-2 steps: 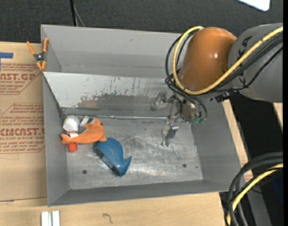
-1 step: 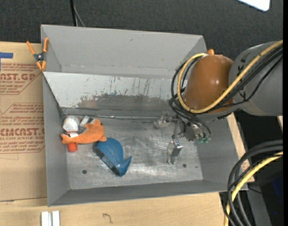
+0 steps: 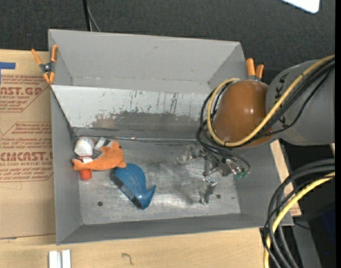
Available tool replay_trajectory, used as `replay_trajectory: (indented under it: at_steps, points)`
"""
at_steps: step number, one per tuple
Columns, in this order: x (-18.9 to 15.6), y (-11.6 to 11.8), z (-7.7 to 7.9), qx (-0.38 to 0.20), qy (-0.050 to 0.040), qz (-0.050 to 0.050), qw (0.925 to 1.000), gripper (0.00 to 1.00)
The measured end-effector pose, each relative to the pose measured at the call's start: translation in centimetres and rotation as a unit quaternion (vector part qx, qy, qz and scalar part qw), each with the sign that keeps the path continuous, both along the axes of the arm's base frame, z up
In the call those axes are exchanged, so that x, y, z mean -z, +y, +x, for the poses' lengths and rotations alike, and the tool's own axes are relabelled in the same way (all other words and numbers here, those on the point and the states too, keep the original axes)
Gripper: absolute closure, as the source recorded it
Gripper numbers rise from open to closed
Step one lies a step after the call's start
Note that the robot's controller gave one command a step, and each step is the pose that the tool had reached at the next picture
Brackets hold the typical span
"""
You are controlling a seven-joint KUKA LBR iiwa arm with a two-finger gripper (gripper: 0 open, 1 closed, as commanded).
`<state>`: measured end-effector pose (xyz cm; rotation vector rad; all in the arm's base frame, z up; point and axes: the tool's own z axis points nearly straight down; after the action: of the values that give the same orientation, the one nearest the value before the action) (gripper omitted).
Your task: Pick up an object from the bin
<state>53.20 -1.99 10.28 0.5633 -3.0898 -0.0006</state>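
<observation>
Gripper (image 3: 210,175) is low over bare floor in the right half of the bin (image 3: 131,54); I cannot tell its opening or hold. Nearest thing is a blue whale-shaped toy (image 3: 132,184), centre-left and well apart. Its long axis is diagonal, tail toward the near right. An orange toy (image 3: 101,159) lies just beyond it.

— What is lying at the left of the bin (image 3: 142,54)?
— An orange toy (image 3: 103,158) is lying there, touching a white thing (image 3: 82,146). A blue whale-shaped toy (image 3: 134,184) is lying just beside it.
— And behind the bin?
— A black cable (image 3: 90,15) is running away from it.
</observation>
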Motion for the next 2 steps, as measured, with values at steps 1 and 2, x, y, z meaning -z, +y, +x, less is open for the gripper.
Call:
replay_trajectory:
  at_steps: [1,2]
  points:
    - [3.0,6.0,-1.6,-0.043,-0.0014,0.001,0.9991,0.00]
    - [3.7,7.3,-1.7,-0.048,-0.0056,-0.001,0.9988,0.00]
